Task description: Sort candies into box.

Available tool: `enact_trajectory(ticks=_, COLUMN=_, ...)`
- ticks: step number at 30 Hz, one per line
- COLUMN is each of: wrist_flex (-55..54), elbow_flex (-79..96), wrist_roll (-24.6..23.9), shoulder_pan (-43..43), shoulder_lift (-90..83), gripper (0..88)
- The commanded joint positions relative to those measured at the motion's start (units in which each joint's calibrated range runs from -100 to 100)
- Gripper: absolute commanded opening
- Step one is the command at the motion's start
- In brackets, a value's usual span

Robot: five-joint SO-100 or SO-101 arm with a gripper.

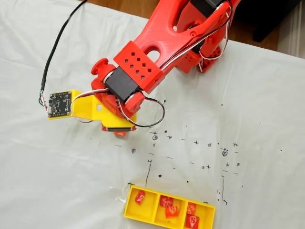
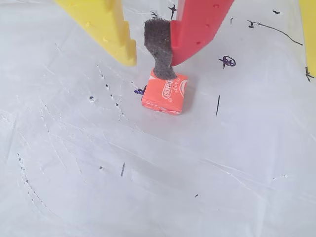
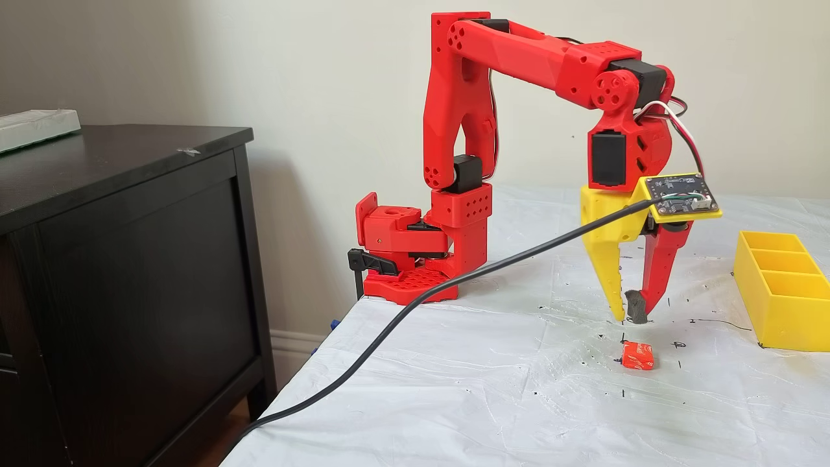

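One orange-red wrapped candy [image 2: 165, 94] lies loose on the white sheet, also seen in a fixed view [image 3: 637, 355]. My gripper [image 3: 629, 318] hangs just above it, open, with nothing between the yellow finger [image 2: 106, 27] and the red finger's grey pad [image 2: 159, 47]. In the wrist view the gripper [image 2: 148, 66] has the pad's tip at the candy's far edge. The yellow box [image 1: 129, 209] sits at the bottom of a fixed view. It holds one candy [image 1: 139, 196] in its left compartment, two [image 1: 166, 200] in the middle and two [image 1: 191, 208] in the right. The box [image 3: 788, 324] stands right of the gripper.
A circuit board [image 1: 59, 104] on a yellow bracket rides on the wrist, with a black cable [image 3: 389, 324] trailing off the table's front-left edge. A black dresser [image 3: 130, 259] stands left of the table. Pen marks dot the sheet. The arm's base [image 3: 408, 272] is clamped at the back.
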Motion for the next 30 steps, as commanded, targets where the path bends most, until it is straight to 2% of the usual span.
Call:
enact_trajectory(ticks=1, wrist_flex=-0.43, elbow_flex=-0.45, wrist_roll=0.59, shoulder_pan=0.88, shoulder_lift=-1.14, gripper=16.0)
enact_trajectory(ticks=7, wrist_flex=-1.49, elbow_flex=0.83, wrist_roll=1.03, shoulder_pan=1.52, shoulder_lift=-1.57, gripper=24.3)
enact_trajectory(ticks=16, wrist_flex=-2.56, elbow_flex=0.92, wrist_roll=1.51, shoulder_pan=1.52, shoulder_lift=-0.21, gripper=27.2)
enact_trajectory(ticks=30, wrist_flex=-6.24, elbow_flex=2.19, wrist_roll=2.30, shoulder_pan=1.70, shoulder_lift=4.71, gripper=27.2)
